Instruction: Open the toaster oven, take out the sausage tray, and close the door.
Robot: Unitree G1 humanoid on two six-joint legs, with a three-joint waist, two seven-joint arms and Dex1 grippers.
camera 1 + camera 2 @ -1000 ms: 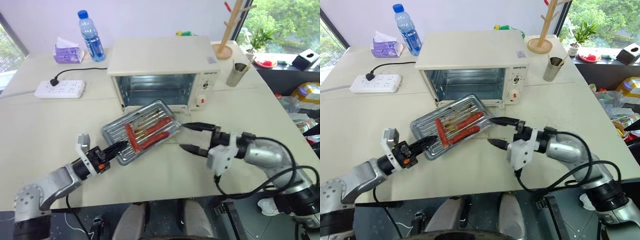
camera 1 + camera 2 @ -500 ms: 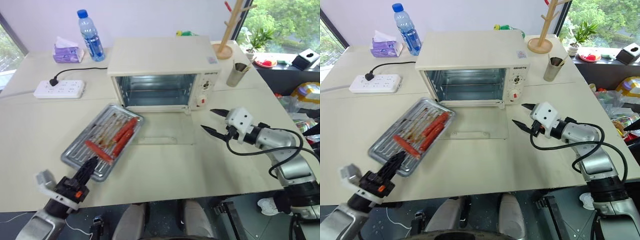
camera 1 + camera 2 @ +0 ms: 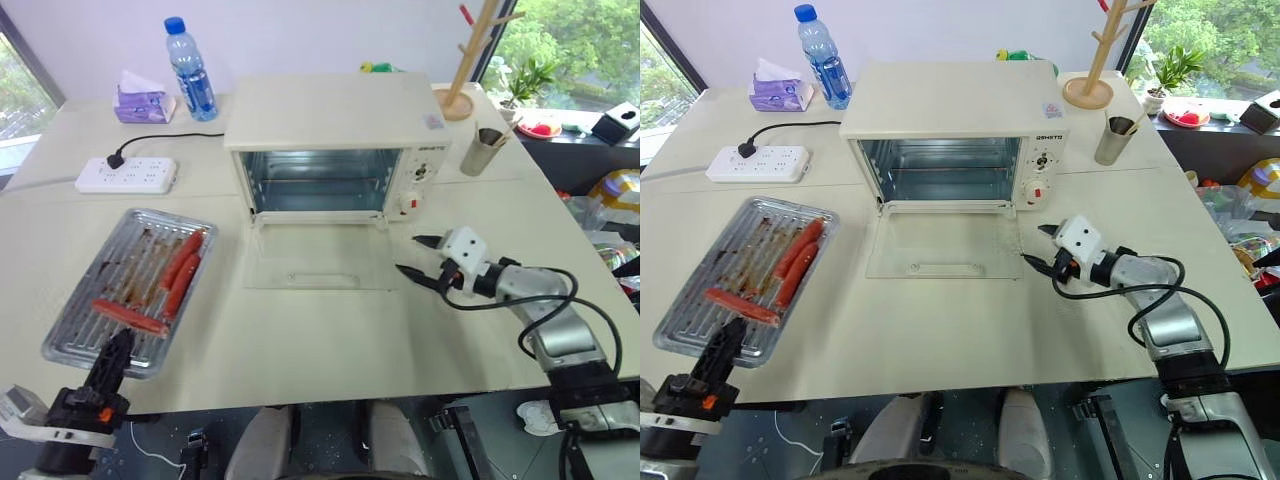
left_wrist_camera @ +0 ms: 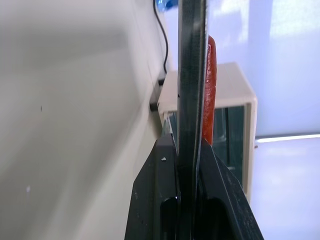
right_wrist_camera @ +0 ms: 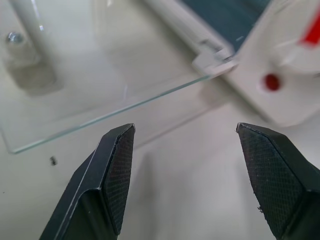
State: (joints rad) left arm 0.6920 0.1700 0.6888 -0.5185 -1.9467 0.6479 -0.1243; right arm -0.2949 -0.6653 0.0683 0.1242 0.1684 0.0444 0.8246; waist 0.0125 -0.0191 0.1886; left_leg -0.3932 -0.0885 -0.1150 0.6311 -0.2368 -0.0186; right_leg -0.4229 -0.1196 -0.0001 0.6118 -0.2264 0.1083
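Note:
The cream-white toaster oven (image 3: 335, 110) stands at the table's middle back, its cavity showing. Its glass door (image 3: 300, 250) lies folded down flat on the table, bar handle (image 3: 320, 278) toward me. The silver sausage tray (image 3: 75, 335) is held just above the table at the left, with three red sausages (image 3: 180, 270) in it. My left gripper (image 3: 117, 342) is shut on the tray's near edge; the left wrist view shows its fingers (image 4: 162, 165) clamped on the rim (image 4: 191, 75). My right gripper (image 3: 407, 254) stands open just right of the door's right edge, close to the hinge corner (image 5: 215, 60).
A water bottle (image 3: 189, 70), a tissue box (image 3: 138, 100) and a power strip (image 3: 125, 175) sit at the back left. A wooden mug tree (image 3: 465, 60) and a metal cup (image 3: 480, 150) stand right of the oven. The tray is close to the table's near edge.
My left gripper has carried the sausage tray from in front of the oven to the table's near left. My right gripper swung right, then settled beside the door's right edge.

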